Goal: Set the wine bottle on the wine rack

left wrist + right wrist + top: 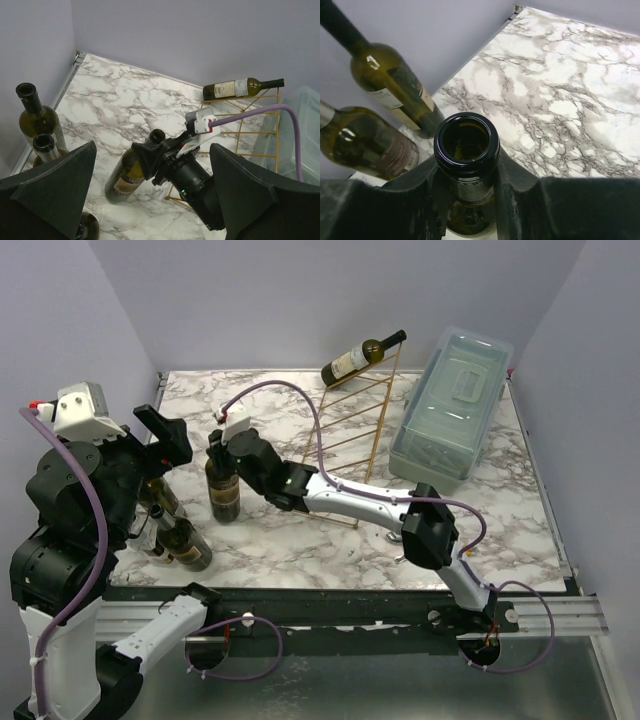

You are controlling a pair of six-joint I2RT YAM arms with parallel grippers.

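Right pincer (468, 192) clamps the glass wine bottle (467, 150) at its round neck.

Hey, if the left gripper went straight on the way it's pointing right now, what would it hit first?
Most likely the dark green glass wine bottle clamped at its neck by the right gripper. Both sit dead ahead of the open left gripper, though depth is hard to judge.

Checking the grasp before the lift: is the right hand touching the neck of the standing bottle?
Touching. The right wrist view shows the right hand with its fingers pressed against both sides of the neck of the bottle, just below the lip, with no gap.
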